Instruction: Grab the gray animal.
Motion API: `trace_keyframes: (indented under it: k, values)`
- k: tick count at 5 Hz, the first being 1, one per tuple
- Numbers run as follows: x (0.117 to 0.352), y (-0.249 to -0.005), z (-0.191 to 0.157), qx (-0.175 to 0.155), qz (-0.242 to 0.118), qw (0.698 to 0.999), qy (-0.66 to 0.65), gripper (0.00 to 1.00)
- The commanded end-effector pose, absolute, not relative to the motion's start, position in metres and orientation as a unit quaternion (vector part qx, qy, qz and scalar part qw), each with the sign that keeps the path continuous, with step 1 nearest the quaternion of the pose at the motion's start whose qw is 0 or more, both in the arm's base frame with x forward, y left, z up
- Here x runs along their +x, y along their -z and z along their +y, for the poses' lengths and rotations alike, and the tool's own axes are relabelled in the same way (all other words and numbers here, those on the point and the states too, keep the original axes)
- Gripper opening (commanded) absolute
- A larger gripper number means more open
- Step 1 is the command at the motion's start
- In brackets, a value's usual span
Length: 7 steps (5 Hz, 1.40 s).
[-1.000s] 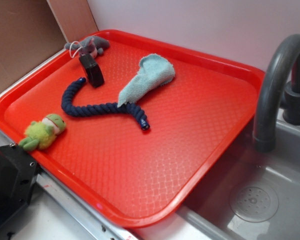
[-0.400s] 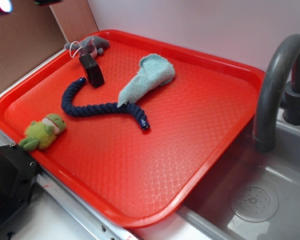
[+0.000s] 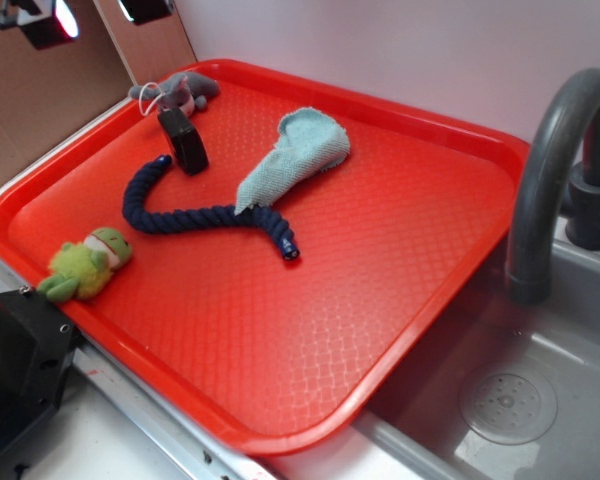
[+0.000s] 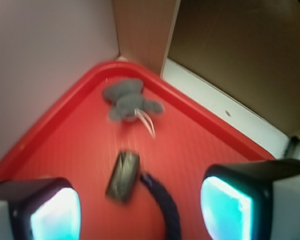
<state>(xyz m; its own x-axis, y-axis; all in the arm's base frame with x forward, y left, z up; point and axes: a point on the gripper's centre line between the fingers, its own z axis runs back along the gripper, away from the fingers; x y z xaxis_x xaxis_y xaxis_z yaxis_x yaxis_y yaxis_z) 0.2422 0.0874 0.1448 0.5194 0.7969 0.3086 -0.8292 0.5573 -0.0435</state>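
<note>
The gray animal lies in the far left corner of the red tray, with a thin white string loop beside it. In the wrist view the gray animal sits ahead near the tray corner, blurred. My gripper is at the top left edge of the exterior view, high above the tray; only its two fingertips show. It is open and empty, with the jaws wide apart, above the small black box and the rope's end.
A small black box stands next to the gray animal. A dark blue rope, a light blue cloth and a green-yellow plush frog lie on the tray. A gray faucet and sink are at right. Cardboard walls stand behind.
My gripper has come into the exterior view at the top left, moving in from above. Nothing on the tray has moved.
</note>
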Motion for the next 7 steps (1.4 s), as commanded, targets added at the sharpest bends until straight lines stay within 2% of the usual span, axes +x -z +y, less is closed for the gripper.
trace_keyframes:
  k: [1, 2, 3, 6, 7]
  values:
    - [0.267, -0.106, 0.132, 0.044, -0.160, 0.864, -0.476, 1.00]
    - [0.277, -0.083, 0.141, 0.027, -0.161, 0.863, -0.478, 1.00]
    - [0.286, -0.067, 0.148, 0.028, -0.152, 0.868, -0.471, 1.00]
    - [0.296, -0.037, 0.165, 0.028, -0.125, 0.876, -0.465, 1.00]
    - [0.295, -0.028, 0.163, 0.014, -0.120, 0.881, -0.458, 0.90]
